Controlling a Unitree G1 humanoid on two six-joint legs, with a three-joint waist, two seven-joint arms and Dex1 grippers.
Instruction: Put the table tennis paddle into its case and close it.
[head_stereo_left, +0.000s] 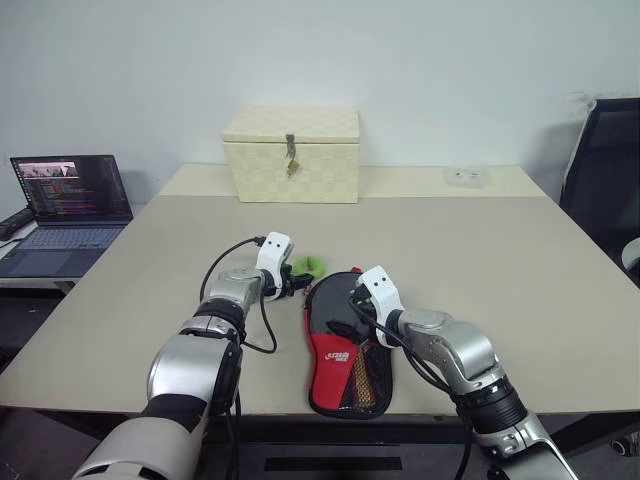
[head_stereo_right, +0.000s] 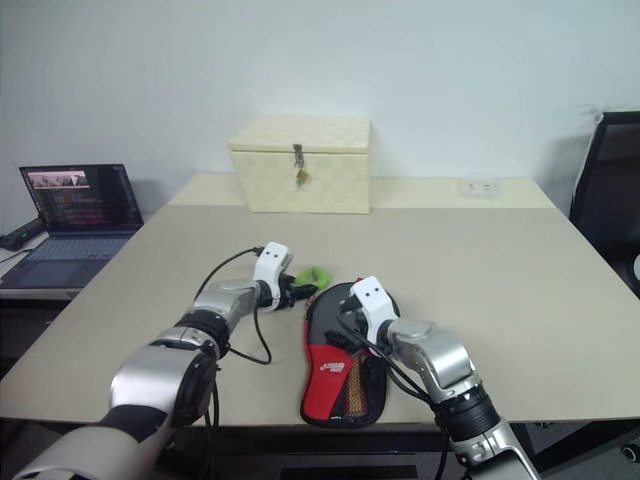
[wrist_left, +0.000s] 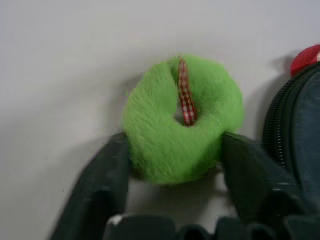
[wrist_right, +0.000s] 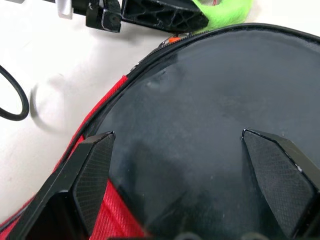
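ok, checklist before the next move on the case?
1. Paddle in case: cannot tell, the case's dark cover lies inside the zip edge; paddle not seen.
2. Case closed: cannot tell, the cover lies on top.
3. Left gripper on green puff: ok, fingers touch both its sides.
4. Puff joined to the zip: cannot tell.
5. Right gripper open over the case's dark cover: ok; whether it touches, cannot tell.
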